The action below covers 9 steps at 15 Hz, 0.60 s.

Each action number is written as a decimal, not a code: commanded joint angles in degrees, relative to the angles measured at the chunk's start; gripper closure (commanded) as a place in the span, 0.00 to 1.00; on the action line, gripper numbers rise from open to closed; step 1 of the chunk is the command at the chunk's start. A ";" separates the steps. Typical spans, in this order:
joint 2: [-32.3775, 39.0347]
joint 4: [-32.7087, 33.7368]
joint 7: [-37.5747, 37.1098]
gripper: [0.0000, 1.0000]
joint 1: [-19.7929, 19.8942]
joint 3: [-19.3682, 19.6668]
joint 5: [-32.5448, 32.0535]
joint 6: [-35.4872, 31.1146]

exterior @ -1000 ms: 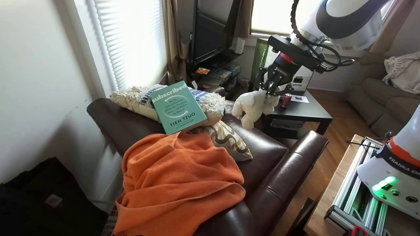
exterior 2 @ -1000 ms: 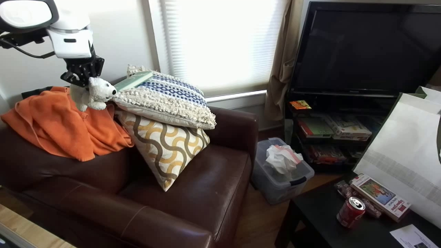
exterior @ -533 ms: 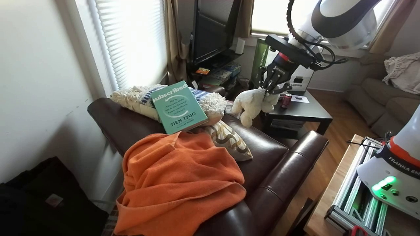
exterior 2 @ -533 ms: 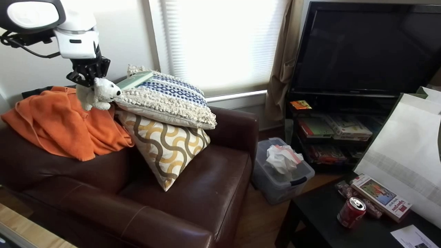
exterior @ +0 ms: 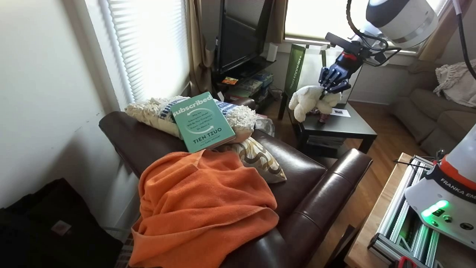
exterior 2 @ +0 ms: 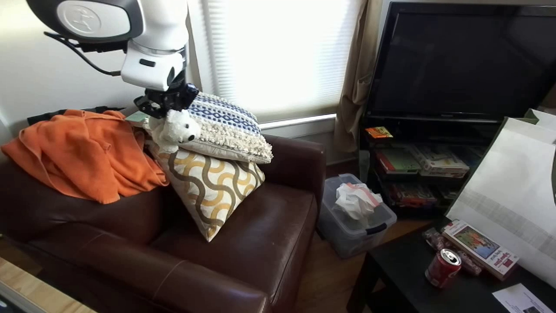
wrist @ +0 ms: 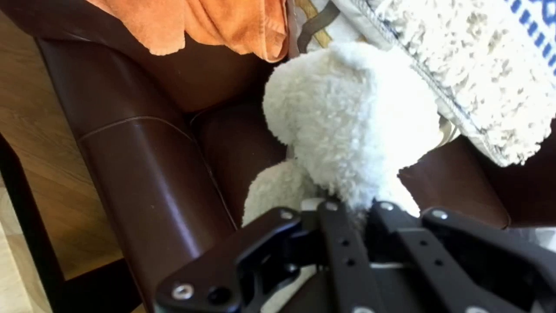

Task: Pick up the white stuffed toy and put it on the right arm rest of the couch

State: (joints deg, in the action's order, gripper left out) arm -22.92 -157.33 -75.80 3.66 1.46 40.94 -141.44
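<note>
In an exterior view, the fingers (exterior: 339, 88) pinch the toy (exterior: 305, 103) aloft, apart from the couch (exterior: 297, 158) and short of its bare right arm rest (exterior: 324, 200). That rounded, glossy top could roll the toy over the outer edge to the floor (exterior: 376, 173) if let go off-centre. In an exterior view, the toy shows in front of the striped cushion (exterior 2: 228, 130), well apart from the arm rest's front corner; carried low, it could snag the inner edge. In the wrist view, the fingers are drawn close together on the toy; fur partly hides the grip's depth, and a shallow hold could slip under a quick swing.
</note>
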 commanded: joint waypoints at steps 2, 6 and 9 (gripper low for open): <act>0.88 -0.04 0.01 0.98 6.46 6.71 1.77 4.97; 4.60 -0.40 -1.69 0.98 12.24 11.22 -1.37 14.16; 4.60 -0.43 -0.35 0.90 13.10 10.97 -0.01 14.35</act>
State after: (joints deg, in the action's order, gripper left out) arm -18.38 -157.83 -76.27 16.21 12.99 40.79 -127.25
